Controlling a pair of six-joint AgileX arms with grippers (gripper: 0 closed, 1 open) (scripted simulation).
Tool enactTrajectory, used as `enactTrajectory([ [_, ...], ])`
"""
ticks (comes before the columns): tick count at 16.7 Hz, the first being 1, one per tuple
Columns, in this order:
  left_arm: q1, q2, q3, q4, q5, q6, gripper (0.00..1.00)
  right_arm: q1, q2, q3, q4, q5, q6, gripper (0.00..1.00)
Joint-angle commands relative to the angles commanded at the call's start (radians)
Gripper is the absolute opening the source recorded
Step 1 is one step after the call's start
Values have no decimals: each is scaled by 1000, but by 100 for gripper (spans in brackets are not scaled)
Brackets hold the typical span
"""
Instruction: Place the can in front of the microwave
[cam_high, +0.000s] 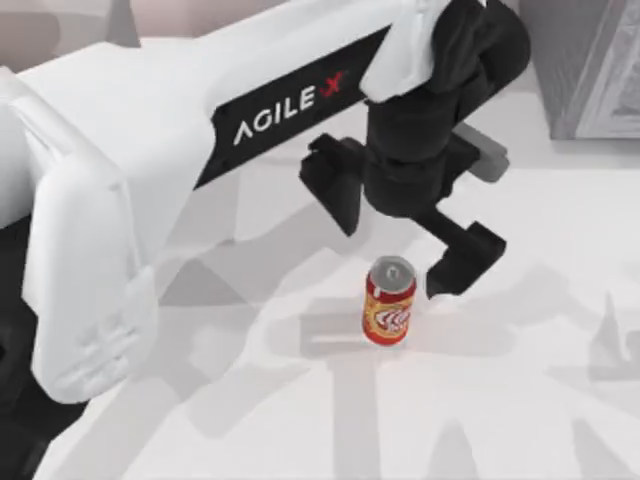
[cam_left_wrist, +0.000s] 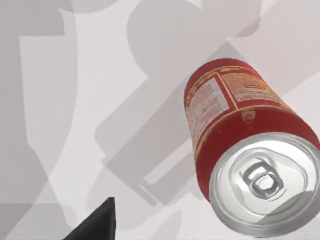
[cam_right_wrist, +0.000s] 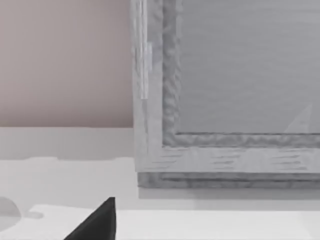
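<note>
The can (cam_high: 388, 302) stands upright on the white table, red with a yellow-orange band, a white swirl and a silver top. My left gripper (cam_high: 393, 255) hovers just above it, open, one black finger to the can's upper left and the other to its right, neither touching. In the left wrist view the can (cam_left_wrist: 240, 150) is seen from above with one fingertip (cam_left_wrist: 97, 222) well apart from it. My right gripper (cam_right_wrist: 165, 235) is parked facing the grey microwave, open, showing one dark fingertip (cam_right_wrist: 97, 222). The microwave is in view.
The dark grey microwave with a pale patterned face (cam_high: 590, 60) stands at the back right; its textured frame (cam_right_wrist: 225, 140) appears close in the right wrist view. The left arm's white link (cam_high: 150, 150) spans the left half. Bare table lies around the can.
</note>
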Motion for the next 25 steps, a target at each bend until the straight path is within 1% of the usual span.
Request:
enactTrajectory([
  [6, 2, 5, 0, 2, 0, 1, 100, 0, 0, 0, 0, 0, 0, 100],
  [8, 0, 4, -39, 39, 0, 3, 100, 0, 0, 0, 0, 0, 0, 100],
  [13, 0, 9, -210, 216, 0, 2, 100, 0, 0, 0, 0, 0, 0, 100],
  [18, 0, 11, -223, 230, 0, 2, 100, 0, 0, 0, 0, 0, 0, 100],
  [25, 0, 11, -223, 230, 0, 2, 47, 0, 0, 0, 0, 0, 0, 100],
])
